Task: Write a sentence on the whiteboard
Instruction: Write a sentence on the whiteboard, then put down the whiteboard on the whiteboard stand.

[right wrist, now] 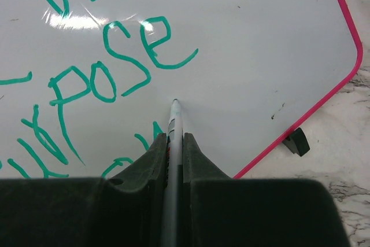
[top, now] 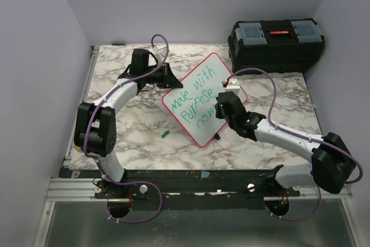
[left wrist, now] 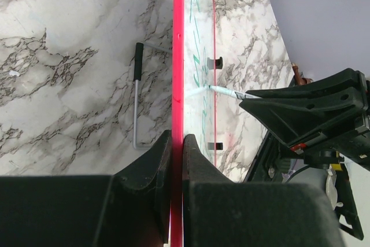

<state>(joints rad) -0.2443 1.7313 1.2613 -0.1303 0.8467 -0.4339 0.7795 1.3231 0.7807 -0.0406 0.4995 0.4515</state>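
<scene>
The whiteboard (top: 202,101) has a pink-red frame and lies tilted on the marble table, with green writing "move with purpose now". My left gripper (top: 167,77) is shut on its upper left edge; in the left wrist view the jaws clamp the red frame (left wrist: 178,56). My right gripper (top: 222,105) is shut on a white marker (right wrist: 174,121), its tip on the board (right wrist: 254,44) to the right of "purpose". The marker also shows in the left wrist view (left wrist: 222,91).
A black toolbox (top: 276,43) stands at the back right. A green marker cap (top: 166,135) lies on the table left of the board. A thin metal rod with black handle (left wrist: 137,85) lies beside the board. A black clip (right wrist: 296,141) sits at the board's edge.
</scene>
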